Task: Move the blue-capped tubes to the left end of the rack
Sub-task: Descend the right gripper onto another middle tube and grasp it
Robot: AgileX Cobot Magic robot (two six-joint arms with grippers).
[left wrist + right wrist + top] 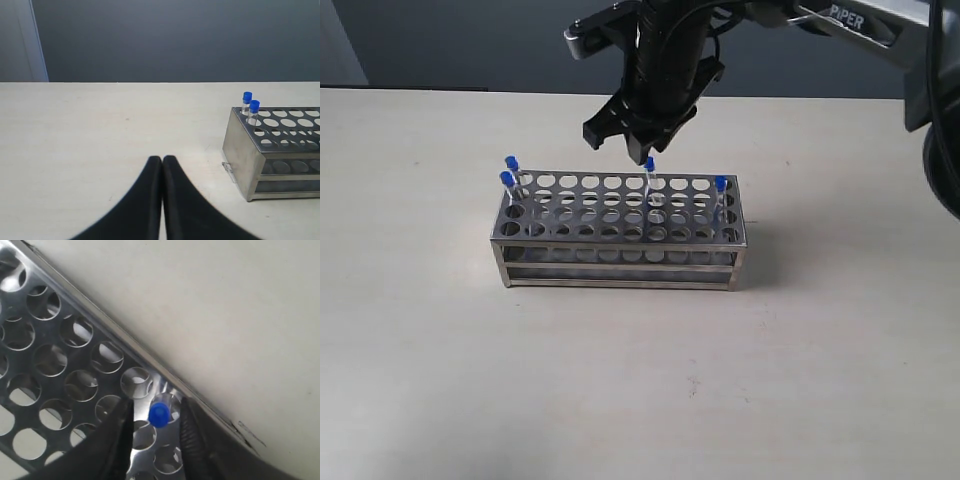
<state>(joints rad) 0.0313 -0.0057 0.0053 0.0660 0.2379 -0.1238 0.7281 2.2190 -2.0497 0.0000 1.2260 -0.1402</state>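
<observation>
Right gripper hangs straight over the rack, partway open, with a finger on either side of the blue cap of the middle tube. That tube stands in the rack's far row, a bit toward the right end from the middle. In the right wrist view we can see a sliver of gap between the cap and each finger, so nothing is pinched yet.

As for the other blue-capped tubes, the left pair already stands at the rack's left end, one just beside the other. The right-end tube is over at the opposite end. So we reckon we're about halfway, with this one being number three.

Left gripper is out of it, fingers pressed together over the table, off the rack's left end.

The step in hand looks like the grab. For the next move we'd want the fingers closed squarely on the cap, then a straight lift so the glass clears its hole without scraping. After that, it travels along the rack to what look like free holes beside the left pair. We'd be careful not to knock those two on the way in.
</observation>
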